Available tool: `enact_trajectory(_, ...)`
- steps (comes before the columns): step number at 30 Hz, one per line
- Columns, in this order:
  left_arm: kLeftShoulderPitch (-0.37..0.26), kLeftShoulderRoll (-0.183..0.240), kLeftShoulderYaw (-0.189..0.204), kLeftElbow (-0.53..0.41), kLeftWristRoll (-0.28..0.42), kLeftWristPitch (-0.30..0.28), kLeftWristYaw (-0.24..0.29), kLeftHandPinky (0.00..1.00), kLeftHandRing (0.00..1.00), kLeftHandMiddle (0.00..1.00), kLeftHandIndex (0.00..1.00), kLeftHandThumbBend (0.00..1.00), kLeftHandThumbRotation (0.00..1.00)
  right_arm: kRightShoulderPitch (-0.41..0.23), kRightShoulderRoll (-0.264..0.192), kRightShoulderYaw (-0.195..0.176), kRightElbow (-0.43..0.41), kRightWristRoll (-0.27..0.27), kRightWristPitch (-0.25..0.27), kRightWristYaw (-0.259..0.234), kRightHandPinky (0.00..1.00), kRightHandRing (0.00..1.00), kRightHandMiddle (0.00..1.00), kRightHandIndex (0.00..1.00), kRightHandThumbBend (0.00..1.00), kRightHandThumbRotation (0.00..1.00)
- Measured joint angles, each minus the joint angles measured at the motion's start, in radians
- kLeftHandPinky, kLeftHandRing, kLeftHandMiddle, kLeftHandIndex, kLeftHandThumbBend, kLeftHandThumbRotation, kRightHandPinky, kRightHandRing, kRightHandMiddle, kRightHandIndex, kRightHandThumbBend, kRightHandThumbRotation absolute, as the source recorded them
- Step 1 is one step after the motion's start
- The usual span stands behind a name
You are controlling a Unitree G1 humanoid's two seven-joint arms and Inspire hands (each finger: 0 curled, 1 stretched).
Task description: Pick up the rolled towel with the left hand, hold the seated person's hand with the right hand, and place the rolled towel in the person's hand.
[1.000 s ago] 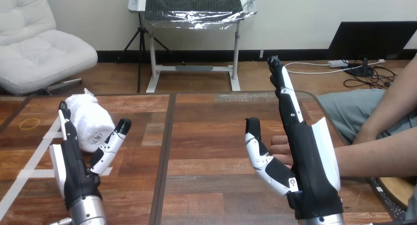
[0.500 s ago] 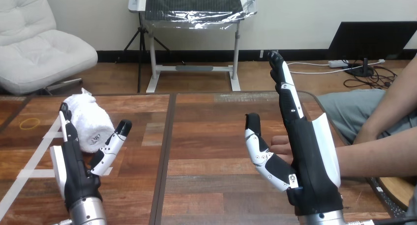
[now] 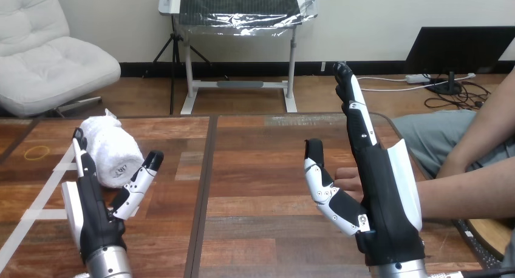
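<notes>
Holds left hand [image 3: 94, 211] beside the towel [image 3: 112, 150] near the table's [image 3: 261, 162] far left corner, fingers straight, thumb spread. Holds right hand [image 3: 379, 193] upright, fingers straight together, thumb apart, before the person's hand [image 3: 347, 181]; contact unclear.

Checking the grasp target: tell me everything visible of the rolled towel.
The rolled towel is white, terry-looking cloth, rolled into a thick bundle with a tuft poking up at its far end. It lies on its side on the wooden table, far left. The open left robot hand brackets its near end; contact unclear.
</notes>
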Motion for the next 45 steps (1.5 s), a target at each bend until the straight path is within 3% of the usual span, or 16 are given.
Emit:
enact_trajectory(4,0.000,0.008,-0.008,0.000,0.046,-0.011,0.029,1.00,1.00,1.00,1.00,0.93,0.52,0.000,0.003,0.000,0.000,0.000,0.000,0.000,1.00,1.00,1.00,1.00,0.00,0.00)
enact_trajectory(9,0.003,0.038,-0.025,0.002,0.147,0.010,0.086,1.00,1.00,1.00,1.00,0.79,0.55,0.001,0.003,0.001,0.000,-0.001,0.000,0.000,1.00,1.00,1.00,1.00,0.00,0.00)
enact_trajectory(13,0.004,0.094,-0.057,0.004,0.258,0.052,0.111,1.00,1.00,1.00,1.00,0.70,0.54,0.002,0.001,0.002,0.002,-0.002,0.000,0.000,1.00,1.00,1.00,1.00,0.00,0.00)
enact_trajectory(18,0.004,0.185,-0.095,0.004,0.384,0.101,0.111,1.00,1.00,1.00,0.98,0.68,0.42,0.005,-0.002,0.001,0.002,-0.003,0.000,0.000,1.00,1.00,1.00,1.00,0.00,0.00)
enact_trajectory(23,0.001,0.284,-0.129,0.004,0.489,0.139,0.097,1.00,1.00,0.99,0.96,0.71,0.28,0.007,-0.003,0.001,0.002,-0.003,0.000,0.000,1.00,1.00,1.00,1.00,0.00,0.00)
enact_trajectory(30,-0.010,0.427,-0.170,0.004,0.611,0.175,0.048,1.00,1.00,0.98,0.95,0.75,0.18,0.006,-0.003,0.001,0.002,-0.002,0.000,0.000,1.00,1.00,1.00,1.00,0.00,0.00)
enact_trajectory(38,-0.043,0.579,-0.210,0.004,0.705,0.182,-0.017,1.00,0.99,0.97,0.95,0.77,0.14,0.006,-0.002,0.003,0.003,-0.001,0.000,0.000,1.00,1.00,1.00,1.00,0.00,0.00)
enact_trajectory(45,-0.091,0.662,-0.229,0.003,0.733,0.179,-0.053,1.00,0.98,0.97,0.94,0.78,0.15,0.006,-0.001,0.004,0.006,0.002,0.000,0.000,1.00,1.00,1.00,1.00,0.00,0.00)
